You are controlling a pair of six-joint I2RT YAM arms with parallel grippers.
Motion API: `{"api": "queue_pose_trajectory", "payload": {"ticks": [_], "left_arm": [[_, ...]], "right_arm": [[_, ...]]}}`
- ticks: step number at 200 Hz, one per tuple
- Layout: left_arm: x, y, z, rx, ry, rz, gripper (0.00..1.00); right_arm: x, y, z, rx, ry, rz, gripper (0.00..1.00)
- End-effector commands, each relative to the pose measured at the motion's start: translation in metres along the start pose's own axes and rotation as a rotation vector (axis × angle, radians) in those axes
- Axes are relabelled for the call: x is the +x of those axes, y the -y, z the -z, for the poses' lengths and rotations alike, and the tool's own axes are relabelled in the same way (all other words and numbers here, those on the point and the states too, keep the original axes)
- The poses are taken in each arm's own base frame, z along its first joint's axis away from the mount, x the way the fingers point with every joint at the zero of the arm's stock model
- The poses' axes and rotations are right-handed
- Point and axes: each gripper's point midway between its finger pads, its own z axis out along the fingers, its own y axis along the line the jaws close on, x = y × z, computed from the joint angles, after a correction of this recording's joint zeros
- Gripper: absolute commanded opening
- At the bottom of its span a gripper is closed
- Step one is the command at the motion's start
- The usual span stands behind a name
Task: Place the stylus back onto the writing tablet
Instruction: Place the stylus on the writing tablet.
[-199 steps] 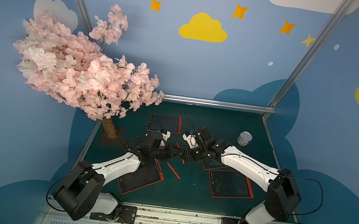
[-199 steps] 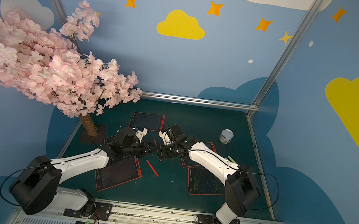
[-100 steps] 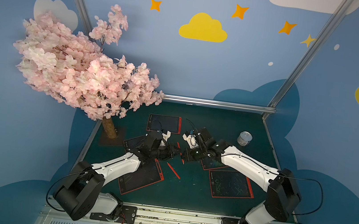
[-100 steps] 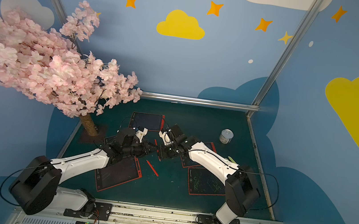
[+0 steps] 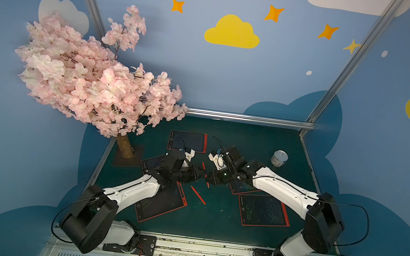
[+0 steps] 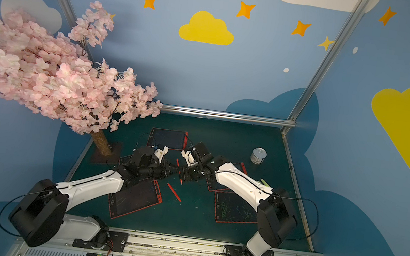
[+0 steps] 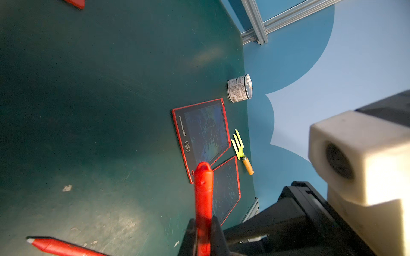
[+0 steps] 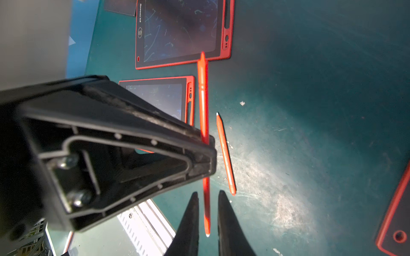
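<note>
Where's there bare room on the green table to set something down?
Bare: the back strip between the far tablet and the can; the front middle between the near-left tablet and near-right tablet. Crowded: the centre, around the loose stylus.

Dim, bluish lighting; glare patches on the table; close parts blurred.
</note>
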Motion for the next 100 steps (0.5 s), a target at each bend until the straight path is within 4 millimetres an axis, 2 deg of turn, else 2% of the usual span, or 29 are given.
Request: {"api": "queue_pose_trajectory", "payload": {"ticks": [1,25,81,100], "left_arm": [[-0.0017,0.0085,0.0033,0.019,0.005,-0.018,0.04],[-0.0030,0.0106,0.0029,0.027,0.006,-0.012,0.04],[-0.0036,0.0114,0.0036,0.026,0.007,-0.008,0.04],[-0.0041,0.0131,0.0041,0.032,0.008,-0.006,0.05]], "right_arm": [[0.0002,-0.0045,0.0035,-0.026,0.011,0.008,0.19],[-0.0007,-0.0048,0.0001,-0.034,0.008,0.005,0.19],[0.0000,-0.0038,-0.0014,-0.032,0.005,0.003,0.06],[0.0013,-0.0033,-0.0026,-0.032,0.002,0.001,0.04]]}}
